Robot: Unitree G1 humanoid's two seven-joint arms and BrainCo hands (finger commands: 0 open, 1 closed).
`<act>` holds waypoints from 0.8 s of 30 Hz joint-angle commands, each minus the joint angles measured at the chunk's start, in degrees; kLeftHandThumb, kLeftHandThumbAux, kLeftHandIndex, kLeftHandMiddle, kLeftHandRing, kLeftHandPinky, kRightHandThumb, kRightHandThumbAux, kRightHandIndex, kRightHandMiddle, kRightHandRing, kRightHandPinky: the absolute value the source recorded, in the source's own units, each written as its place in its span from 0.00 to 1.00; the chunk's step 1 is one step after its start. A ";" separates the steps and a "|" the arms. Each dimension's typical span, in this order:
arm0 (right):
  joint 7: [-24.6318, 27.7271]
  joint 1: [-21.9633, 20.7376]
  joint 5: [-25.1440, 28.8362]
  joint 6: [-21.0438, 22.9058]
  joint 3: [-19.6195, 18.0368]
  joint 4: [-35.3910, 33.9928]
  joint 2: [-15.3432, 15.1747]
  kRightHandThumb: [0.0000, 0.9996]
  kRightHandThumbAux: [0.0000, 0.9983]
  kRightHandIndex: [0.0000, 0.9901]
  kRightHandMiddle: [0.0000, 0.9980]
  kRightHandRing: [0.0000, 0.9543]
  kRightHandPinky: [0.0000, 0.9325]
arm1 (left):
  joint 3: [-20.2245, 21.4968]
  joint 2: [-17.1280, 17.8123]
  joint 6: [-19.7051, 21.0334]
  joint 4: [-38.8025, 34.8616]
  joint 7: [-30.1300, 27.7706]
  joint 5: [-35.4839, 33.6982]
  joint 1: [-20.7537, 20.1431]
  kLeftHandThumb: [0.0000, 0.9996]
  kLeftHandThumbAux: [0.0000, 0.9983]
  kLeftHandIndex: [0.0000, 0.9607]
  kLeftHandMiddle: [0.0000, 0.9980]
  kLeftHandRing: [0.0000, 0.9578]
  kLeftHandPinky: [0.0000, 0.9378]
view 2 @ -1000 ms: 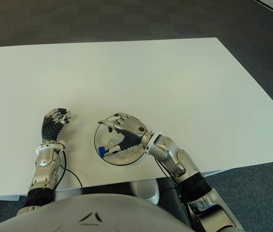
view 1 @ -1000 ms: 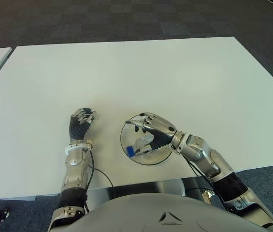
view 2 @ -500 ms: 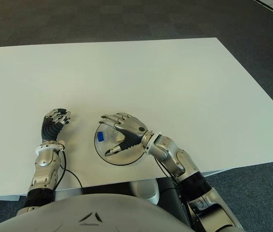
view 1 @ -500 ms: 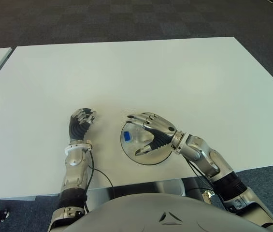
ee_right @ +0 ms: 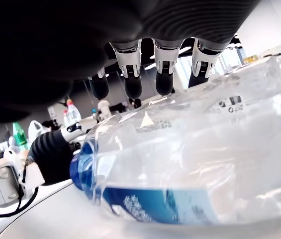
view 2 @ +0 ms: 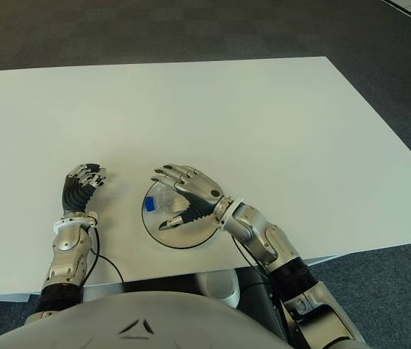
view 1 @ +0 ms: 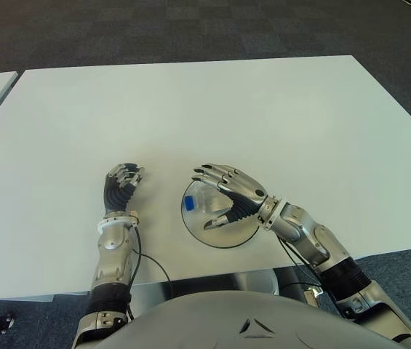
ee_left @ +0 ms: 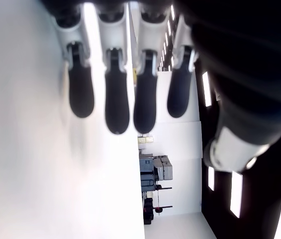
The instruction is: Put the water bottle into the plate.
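The clear plastic water bottle with a blue cap (view 1: 199, 204) lies on its side in the round, shallow transparent plate (view 1: 223, 238), which sits on the white rectangular table (view 1: 263, 116) in the lower centre of the left eye view, close to the table's near edge. The bottle occupies the left part of the plate, with its blue cap at the plate's left rim and its body running toward the upper right beneath the robot's fingers. The right hand (view 1: 228, 195) shows directly above the plate, its silver-and-black fingers (view 1: 212, 174) extended and spread over the bottle and its thumb angled down toward the plate's centre. The right wrist view shows the bottle (ee_right: 190, 159) lying below the fingertips (ee_right: 133, 85) with a visible gap between them, so the hand is released and grasps nothing. The bottle's label with a blue band faces the wrist camera, and the cap points toward the left hand (ee_right: 50, 154), seen farther off. The left hand (view 1: 121, 183) shows to the left of the plate, well clear of its rim, at lower left of centre in the eye view; its fingers are curled and enclose nothing. The left wrist view shows four dark fingertip pads (ee_left: 117, 104) held above the white table surface. Dark patterned carpet (view 1: 190, 29) fills the top of the frame beyond the table's far edge.
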 commanded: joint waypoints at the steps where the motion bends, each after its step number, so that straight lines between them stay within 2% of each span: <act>1: -1.78 0.09 0.46 0.00 -0.47 0.82 0.62 0.06 0.31 0.00 0.00 0.00 0.00 | -0.30 -0.32 2.01 0.56 0.60 0.55 0.71 0.83 0.68 0.44 0.47 0.53 0.52; 7: -3.86 1.49 2.76 2.27 -2.48 0.33 2.60 0.04 0.36 0.00 0.00 0.00 0.00 | -0.26 -0.36 1.73 0.79 0.92 0.92 0.64 0.83 0.68 0.44 0.47 0.53 0.52; 14: -10.27 1.85 4.43 0.71 -4.88 1.98 4.53 0.02 0.46 0.00 0.00 0.00 0.00 | -0.28 -0.49 1.82 0.70 1.14 1.33 0.64 0.83 0.68 0.44 0.47 0.53 0.52; 21: -16.40 1.20 9.77 -4.52 -7.55 6.74 6.53 0.00 0.50 0.00 0.00 0.00 0.00 | -0.26 -0.61 1.88 0.45 0.75 0.87 0.67 0.83 0.68 0.44 0.47 0.53 0.52; 24: -18.87 0.96 13.10 -6.93 -9.06 9.00 8.35 0.00 0.52 0.00 0.00 0.00 0.00 | -0.20 -0.60 1.62 0.56 0.56 0.66 0.71 0.83 0.68 0.44 0.47 0.53 0.52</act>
